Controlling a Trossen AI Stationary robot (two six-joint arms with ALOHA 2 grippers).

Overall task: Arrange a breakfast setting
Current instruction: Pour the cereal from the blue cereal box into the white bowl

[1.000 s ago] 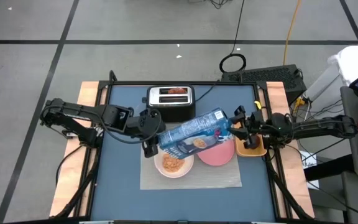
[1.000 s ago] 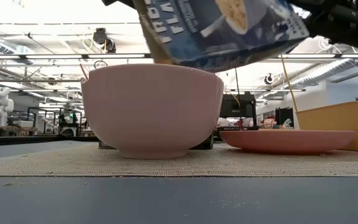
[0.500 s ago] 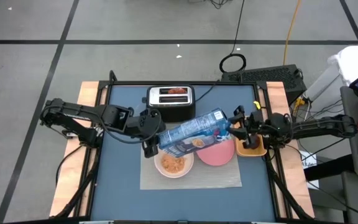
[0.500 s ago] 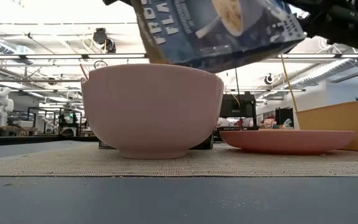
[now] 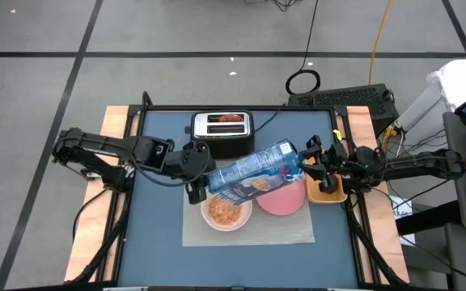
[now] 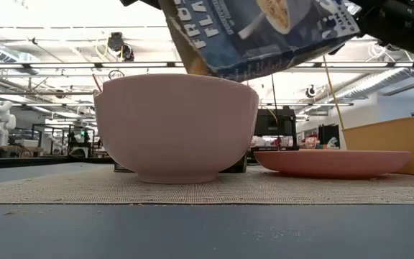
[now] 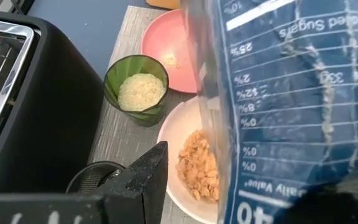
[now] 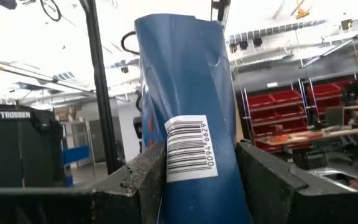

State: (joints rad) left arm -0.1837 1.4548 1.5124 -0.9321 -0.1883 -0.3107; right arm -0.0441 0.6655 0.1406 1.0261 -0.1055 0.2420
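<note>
- The blue cereal box [image 5: 253, 172] is hanging tilted over the white round bowl [image 5: 226, 213], its lower end above the bowl; cereal is already lying inside the bowl.
- The right gripper [image 5: 308, 162] is clamping the box's upper end, its fingers pressing both sides of the box in the right wrist view.
- The left gripper [image 5: 196, 187] is holding the box's lower end, with the box filling the space beside its finger.
- Doing the pour well probably means keeping the box's mouth inside the bowl's rim and changing the tilt slowly, both arms moving together so the box is not twisting.
- The small green cup [image 7: 136, 89] is sitting just beside the bowl, with the pink round plate [image 5: 282, 199] near on the other side, all on the grey rectangular mat [image 5: 298, 230].
- The toaster [image 5: 222, 130] is crowding the far side; the most open room is lying above and toward the table's near edge.
</note>
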